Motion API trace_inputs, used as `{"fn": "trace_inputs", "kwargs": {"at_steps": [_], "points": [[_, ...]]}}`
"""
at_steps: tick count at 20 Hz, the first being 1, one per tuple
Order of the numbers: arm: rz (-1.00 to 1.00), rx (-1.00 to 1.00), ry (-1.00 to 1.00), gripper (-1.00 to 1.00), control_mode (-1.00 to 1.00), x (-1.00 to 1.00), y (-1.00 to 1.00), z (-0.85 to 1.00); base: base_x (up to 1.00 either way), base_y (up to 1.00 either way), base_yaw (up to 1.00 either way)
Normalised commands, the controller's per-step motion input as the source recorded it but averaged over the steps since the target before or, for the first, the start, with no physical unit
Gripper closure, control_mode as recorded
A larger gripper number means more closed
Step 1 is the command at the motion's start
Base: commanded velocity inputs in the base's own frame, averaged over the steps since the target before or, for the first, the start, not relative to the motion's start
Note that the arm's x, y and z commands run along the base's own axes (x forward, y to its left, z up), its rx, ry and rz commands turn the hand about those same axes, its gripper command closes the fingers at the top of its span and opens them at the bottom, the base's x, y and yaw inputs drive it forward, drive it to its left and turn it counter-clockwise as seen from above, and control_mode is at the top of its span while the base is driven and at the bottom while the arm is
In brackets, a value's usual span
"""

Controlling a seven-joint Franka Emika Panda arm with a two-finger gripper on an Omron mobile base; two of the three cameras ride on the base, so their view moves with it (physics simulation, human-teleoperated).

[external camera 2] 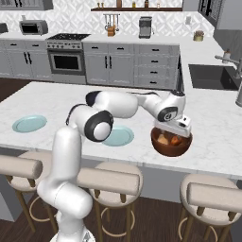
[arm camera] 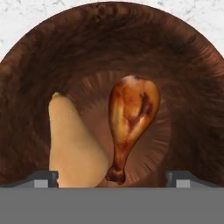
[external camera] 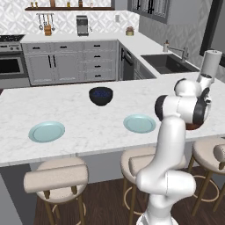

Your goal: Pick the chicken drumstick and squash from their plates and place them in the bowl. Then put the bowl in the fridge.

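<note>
The gripper [external camera 2: 174, 133] is hovering with fingers spread wide and empty over the bowl [arm camera: 192, 78], where the chicken drumstick [arm camera: 130, 118] and squash [arm camera: 74, 148] are lying side by side.

Both base views look forward and down from behind the arm, left and right, across the marble island counter [external camera: 88, 127] toward the kitchen's rear cabinets. They share the counter. The hand view looks straight down, close, into the bowl [arm camera: 52, 57].
</note>
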Motion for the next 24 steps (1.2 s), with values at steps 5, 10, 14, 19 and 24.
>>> {"fn": "trace_inputs", "kwargs": {"at_steps": [5, 10, 14, 19, 24], "points": [[0.07, -0.08, -0.13, -1.00, -1.00, -0.30, 0.82, 0.08, 0.00, 0.00, 0.00], [0.16, -0.03, -0.03, -1.00, -1.00, -0.04, 0.56, 0.00, 0.00, 0.00, 0.00], [0.14, 0.00, 0.00, -1.00, -1.00, 0.14, 0.18, 0.00, 0.00, 0.00, 0.00], [0.04, 0.00, 0.00, -1.00, -1.00, 0.27, -0.06, 0.00, 0.00, 0.00, 0.00], [0.02, 0.00, 0.01, -1.00, -1.00, 0.45, -0.09, -0.01, 0.00, 0.00, 0.00]]}}
